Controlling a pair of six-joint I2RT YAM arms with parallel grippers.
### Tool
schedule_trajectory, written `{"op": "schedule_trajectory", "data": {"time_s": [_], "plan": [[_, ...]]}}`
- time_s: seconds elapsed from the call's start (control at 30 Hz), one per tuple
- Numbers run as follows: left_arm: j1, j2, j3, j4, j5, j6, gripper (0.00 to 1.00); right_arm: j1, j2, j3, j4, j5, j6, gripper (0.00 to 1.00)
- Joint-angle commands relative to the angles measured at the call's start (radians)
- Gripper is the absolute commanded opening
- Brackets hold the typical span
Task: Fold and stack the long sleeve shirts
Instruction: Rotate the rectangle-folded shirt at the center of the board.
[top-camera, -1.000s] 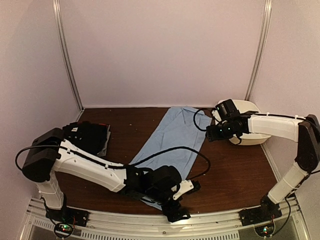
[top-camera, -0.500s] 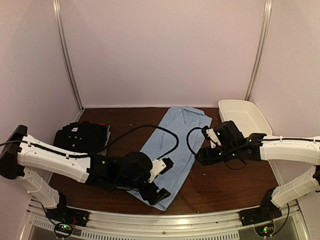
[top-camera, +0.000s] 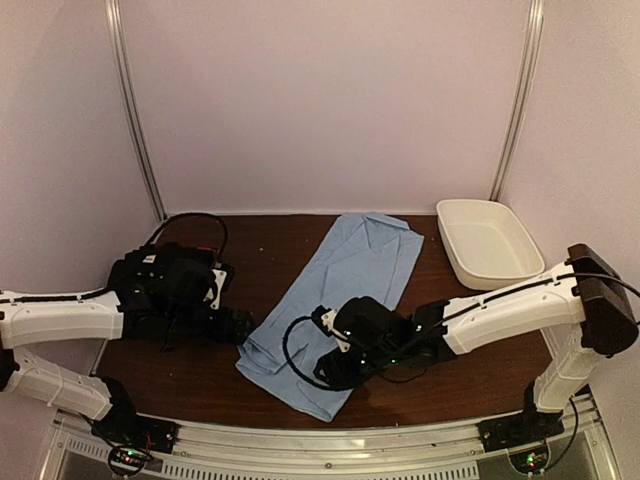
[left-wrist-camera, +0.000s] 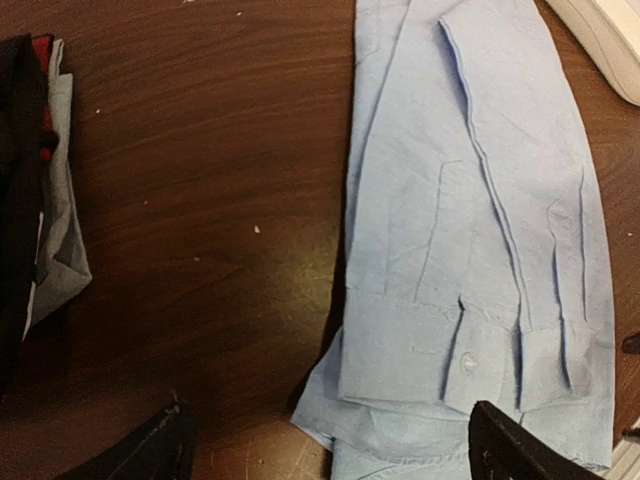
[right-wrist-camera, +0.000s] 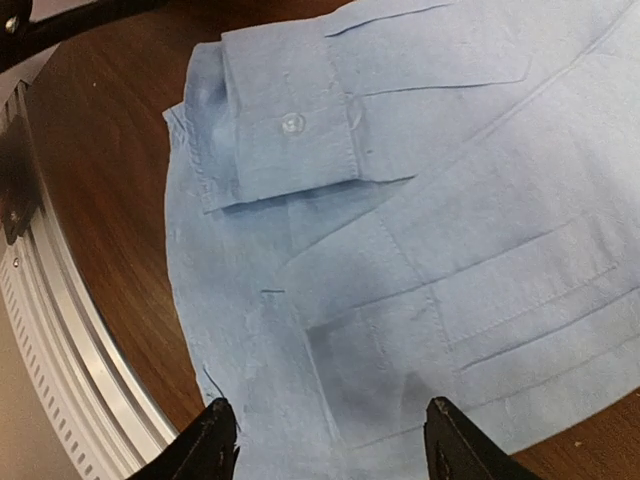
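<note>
**Change of state.** The left arm has been withdrawn from the near end of the light blue shirt (top-camera: 350, 270) and is now parked to the left of it. The left gripper (left-wrist-camera: 330, 455) is held wide open and empty, over bare table (top-camera: 480, 340) at the shirt's left edge. The right arm has been brought from the far-right side of the shirt, and the right gripper (right-wrist-camera: 328, 450) now hangs over the shirt's near end. Its fingers are spread and nothing is clamped.

**Meaning for the task.** The shirt is laid flat as a long, narrow strip with both sleeves turned in, and a buttoned cuff (right-wrist-camera: 290, 130) rests near its near end. A lengthwise fold from that end, performed by the right arm, is judged to be the next step. Stacking is not yet done.

**Inventory.**
- Light blue shirt: one.
- Black shirt (left-wrist-camera: 12, 180): one, on a small pile well left of the blue shirt.
- White tub (top-camera: 490, 245): one, to the right of the blue shirt's far end.
- Grippers: two.
</note>
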Motion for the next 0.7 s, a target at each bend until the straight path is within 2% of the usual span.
{"op": "schedule_trajectory", "data": {"time_s": [0.0,0.17,0.33,0.67], "plan": [[0.074,0.03,-0.013,0.026,0.08,-0.005,0.96,0.061,0.13,0.119,-0.017,0.02,-0.012,0.65],[0.1,0.14,-0.012,0.093,0.164,0.03,0.92,0.081,0.202,0.138,-0.043,-0.007,-0.003,0.64],[0.103,0.234,-0.019,0.162,0.245,0.039,0.85,0.084,0.194,0.084,-0.082,0.001,0.032,0.63],[0.084,0.202,-0.135,0.249,0.406,0.037,0.63,0.084,0.137,-0.05,-0.137,0.032,0.111,0.63]]}}
